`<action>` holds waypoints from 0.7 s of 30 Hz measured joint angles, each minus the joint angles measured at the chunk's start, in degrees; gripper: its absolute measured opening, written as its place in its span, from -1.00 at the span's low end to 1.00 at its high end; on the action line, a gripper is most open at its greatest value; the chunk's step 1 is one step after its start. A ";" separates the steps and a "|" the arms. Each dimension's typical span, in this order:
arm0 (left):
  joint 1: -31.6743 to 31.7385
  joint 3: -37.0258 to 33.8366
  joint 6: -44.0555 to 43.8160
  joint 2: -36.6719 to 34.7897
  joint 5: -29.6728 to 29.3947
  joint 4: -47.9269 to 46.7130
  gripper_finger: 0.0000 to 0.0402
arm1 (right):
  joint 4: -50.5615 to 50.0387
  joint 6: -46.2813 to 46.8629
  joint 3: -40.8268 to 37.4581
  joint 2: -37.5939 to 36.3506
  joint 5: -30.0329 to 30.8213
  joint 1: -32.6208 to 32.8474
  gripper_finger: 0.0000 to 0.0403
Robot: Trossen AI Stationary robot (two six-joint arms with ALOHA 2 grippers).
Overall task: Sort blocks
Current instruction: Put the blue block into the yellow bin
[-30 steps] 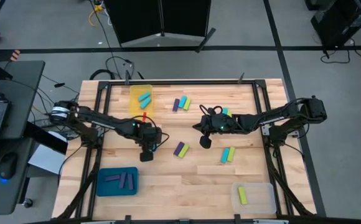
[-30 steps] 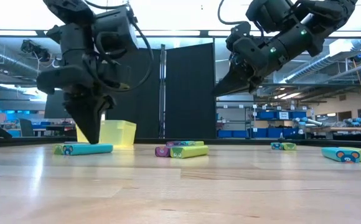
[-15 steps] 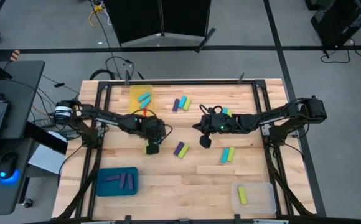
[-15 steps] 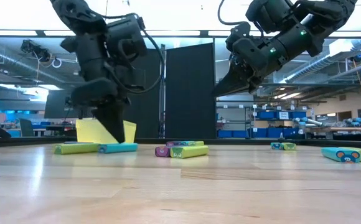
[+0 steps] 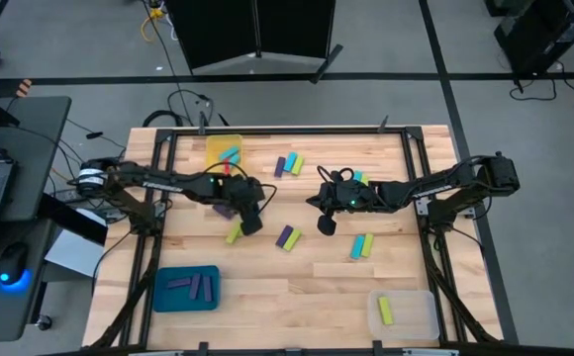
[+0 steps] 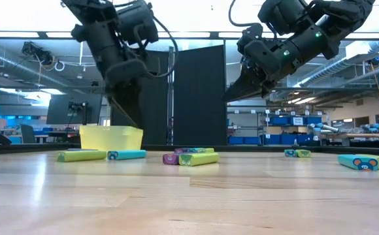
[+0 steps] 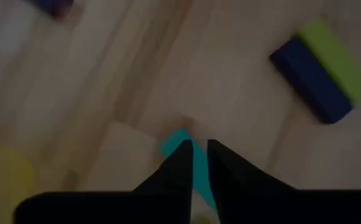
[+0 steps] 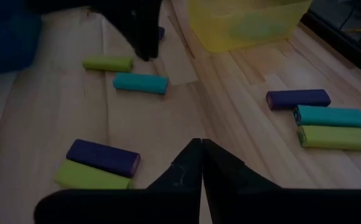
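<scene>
The left gripper [image 5: 250, 223] is hanging above the tabletop [image 5: 297, 287] near its middle, in front of the yellow tray [image 5: 225, 158]. In the left wrist view its fingers [image 7: 179, 163] are standing slightly apart with a narrow gap, and a cyan block [image 7: 179, 144] is lying on the wood right under the tips, showing through the gap; the fingers are not pinching it. In the low view that cyan block [image 6: 127, 155] is lying flat on the tabletop beside a yellow-green block [image 6: 81, 155], with the left gripper's dark fingers raised above them.

The right gripper [image 5: 326, 226] is hovering over the middle of the tabletop, clear of the wood, its fingers [image 8: 196, 163] pressed together and holding nothing.

Other blocks are lying scattered: a purple and yellow-green pair [image 5: 287, 237] between the two grippers, a purple, cyan and yellow-green trio [image 5: 288, 165] toward the far edge, and a cyan and yellow-green pair [image 5: 362, 245] near the right arm. Cyan blocks [image 5: 230, 155] are resting in the yellow tray, purple blocks [image 5: 194, 286] in the blue tray [image 5: 162, 293], and one yellow-green block [image 5: 386, 311] in the clear tray [image 5: 421, 314].
</scene>
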 joint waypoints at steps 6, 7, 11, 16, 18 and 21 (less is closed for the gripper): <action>-1.91 -0.37 -11.72 0.00 -1.74 -1.93 -0.35 | -0.12 -0.01 -0.02 0.00 0.00 0.02 -0.92; -2.23 -0.37 -12.73 0.00 -2.56 -2.24 -0.29 | -0.09 -0.01 -0.02 0.00 0.00 0.02 -0.92; -3.29 -0.37 -15.40 0.01 -3.42 -2.22 -0.07 | -0.09 0.15 -0.02 0.00 0.00 0.02 -0.89; -3.57 -0.37 -17.89 1.77 -5.20 -2.51 0.08 | -0.04 0.17 -0.02 0.00 0.00 0.02 -0.90; -3.55 -0.37 -18.54 3.08 -5.25 -2.53 0.09 | -0.03 0.17 -0.02 0.00 0.00 0.02 -0.92; -3.57 -0.37 -19.08 5.31 -5.27 -1.98 0.09 | -0.03 0.17 -0.02 0.00 0.00 0.02 -0.93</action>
